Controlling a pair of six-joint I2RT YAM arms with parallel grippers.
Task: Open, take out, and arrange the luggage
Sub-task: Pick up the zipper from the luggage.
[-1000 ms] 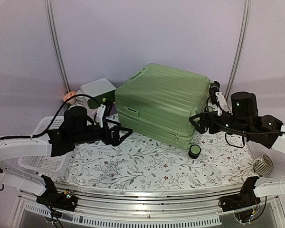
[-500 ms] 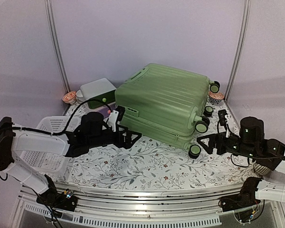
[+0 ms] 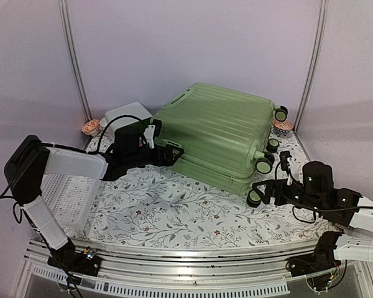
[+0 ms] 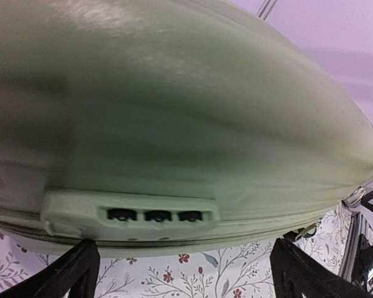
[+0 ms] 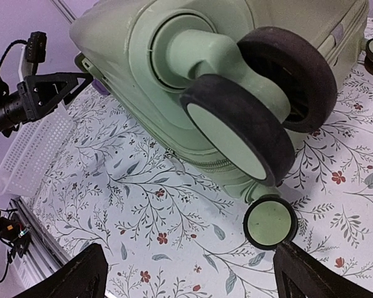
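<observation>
The luggage (image 3: 214, 130) lay flat and shut on the counter (image 3: 174, 214), toward the back, with its wheels on the right. It was the biggest thing there. Its shell looked hard, smooth and shiny, so it would likely be slippery and would not bend when pinched. It was probably heavy for these thin arms, so sliding or tipping it seemed safer than lifting it. The flat sides gave nothing to pinch. Better places to take hold looked like the zip (image 5: 196, 162) line around the middle, the handle (image 3: 182, 96) at the far end, or the stalk of a wheel (image 5: 236, 133).

The left gripper (image 3: 173, 151) was wide open and held nothing. It sat right at the near left corner of the luggage. The right gripper (image 3: 261, 189) was wide open too, and empty, close to the lowest wheel.

The top view showed the whole luggage, both arms and the white basket (image 3: 68, 192) on the left, but not the small parts. The left wrist view showed a lock (image 4: 152, 215) with three little dials on the side. The right wrist view showed the wheels up close, with the zip seam under them.
</observation>
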